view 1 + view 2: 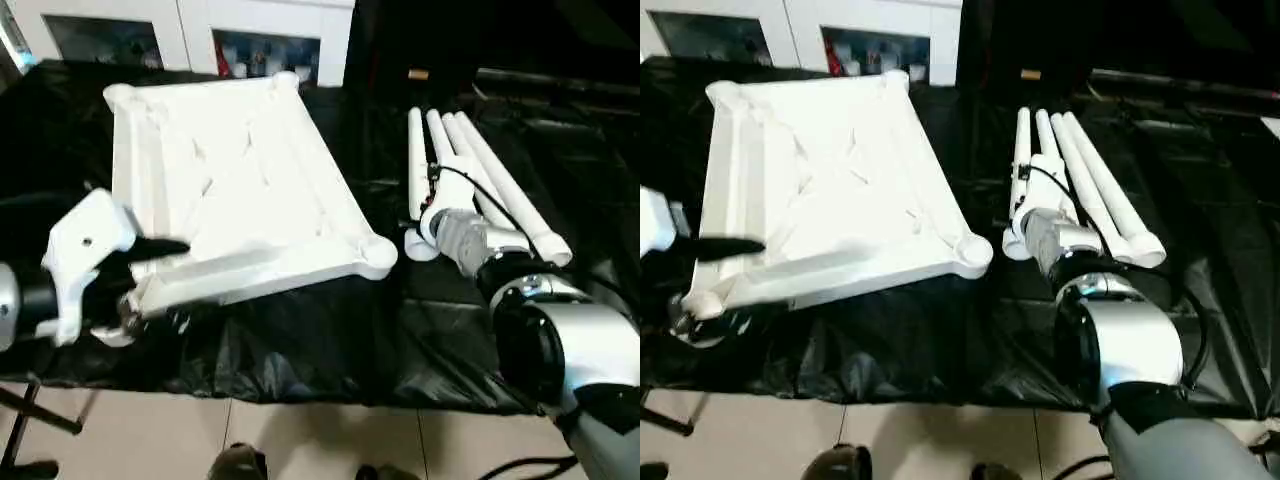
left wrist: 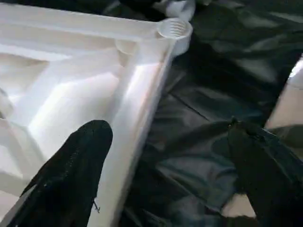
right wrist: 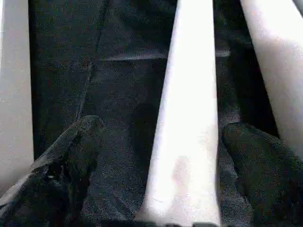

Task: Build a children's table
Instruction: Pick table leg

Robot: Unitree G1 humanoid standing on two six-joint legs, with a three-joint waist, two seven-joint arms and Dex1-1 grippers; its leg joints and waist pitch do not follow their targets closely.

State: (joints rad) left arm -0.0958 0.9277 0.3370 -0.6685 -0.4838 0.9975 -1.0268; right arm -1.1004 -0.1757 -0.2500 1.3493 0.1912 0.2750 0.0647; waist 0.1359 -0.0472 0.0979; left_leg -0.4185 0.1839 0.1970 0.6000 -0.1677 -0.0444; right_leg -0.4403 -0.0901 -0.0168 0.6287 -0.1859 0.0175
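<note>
Four white legs (image 1: 470,170) lie side by side on the black sheet (image 1: 330,340) covering the bench, toward its right side, fanned slightly so their near ends spread apart. Tabletop (image 1: 235,180) lies underside up on the sheet's left half, ribs and rim facing up, round corner sockets at each corner; near-right socket (image 1: 378,255) sits close to the legs' near ends but not touching them.

L gripper (image 2: 165,156) is at the tabletop's near-left corner, fingers wide apart, straddling the near rim: one finger (image 2: 75,165) over the ribbed inside, the other outside over the sheet. Holding nothing; can't tell whether either finger touches the rim.

R gripper (image 3: 161,156) is over the legs' near ends, fingers spread wide, one leg (image 3: 189,118) running between them. Fingers aren't closed on it; gaps show on both sides in the wrist view. Another leg passes just outside one finger.

Beyond the sheet's far-left edge stand white cabinets (image 1: 190,30) w/ dark glass fronts. Tiled floor (image 1: 300,440) shows below the bench's near edge.
</note>
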